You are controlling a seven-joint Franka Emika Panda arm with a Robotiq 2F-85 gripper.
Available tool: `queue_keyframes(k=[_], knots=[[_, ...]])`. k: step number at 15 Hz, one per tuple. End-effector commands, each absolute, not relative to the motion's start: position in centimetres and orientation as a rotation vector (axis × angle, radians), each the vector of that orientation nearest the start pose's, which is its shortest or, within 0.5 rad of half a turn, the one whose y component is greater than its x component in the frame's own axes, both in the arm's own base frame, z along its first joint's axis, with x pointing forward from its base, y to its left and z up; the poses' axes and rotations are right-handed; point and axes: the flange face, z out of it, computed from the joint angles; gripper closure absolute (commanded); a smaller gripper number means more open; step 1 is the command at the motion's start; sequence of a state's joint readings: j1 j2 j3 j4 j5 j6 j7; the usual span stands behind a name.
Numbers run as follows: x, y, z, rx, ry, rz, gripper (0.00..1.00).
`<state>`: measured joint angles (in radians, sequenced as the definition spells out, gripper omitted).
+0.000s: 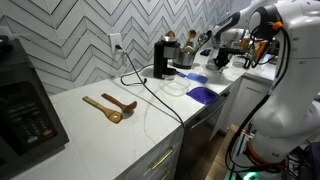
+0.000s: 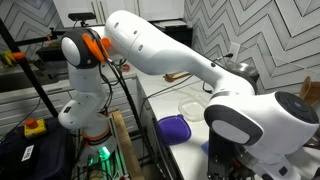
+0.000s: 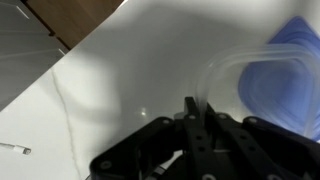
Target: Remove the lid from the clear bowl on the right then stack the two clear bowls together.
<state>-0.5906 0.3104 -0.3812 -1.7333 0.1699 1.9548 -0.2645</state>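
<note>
In the wrist view my gripper [image 3: 197, 108] is shut on the thin rim of a clear bowl [image 3: 232, 70], whose wall rises between the fingertips. A blue flat piece [image 3: 290, 85] shows through and behind this bowl; I cannot tell whether it is the lid. In an exterior view the gripper [image 1: 222, 58] hangs over the far end of the white counter, near a light-blue patch [image 1: 196, 76]. A second clear bowl [image 1: 176, 88] sits on the counter and also shows in an exterior view [image 2: 192, 104]. There the gripper shows below the robot's wrist.
A violet-blue flat piece [image 1: 203, 94] lies near the counter's front edge and also shows in an exterior view [image 2: 175, 128]. A black coffee maker [image 1: 162, 58] with a trailing cable stands by the wall. Two wooden spoons [image 1: 110, 106] lie mid-counter. A black appliance [image 1: 25, 105] stands at the near end.
</note>
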Motion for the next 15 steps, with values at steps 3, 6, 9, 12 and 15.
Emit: queue_keyframes(k=[3,6,9,12,15], knots=[[39.4,-45.6,44.3,-2.805,1.191,0.046,0.98],[40.8,-45.7,44.7,-2.807,1.170,0.026,0.93],[41.6,-43.8,45.7,-2.794,1.173,0.020,0.93],[41.3,-43.8,45.4,-2.787,1.178,0.028,0.93],[41.3,-43.8,45.4,-2.787,1.179,0.029,0.98]])
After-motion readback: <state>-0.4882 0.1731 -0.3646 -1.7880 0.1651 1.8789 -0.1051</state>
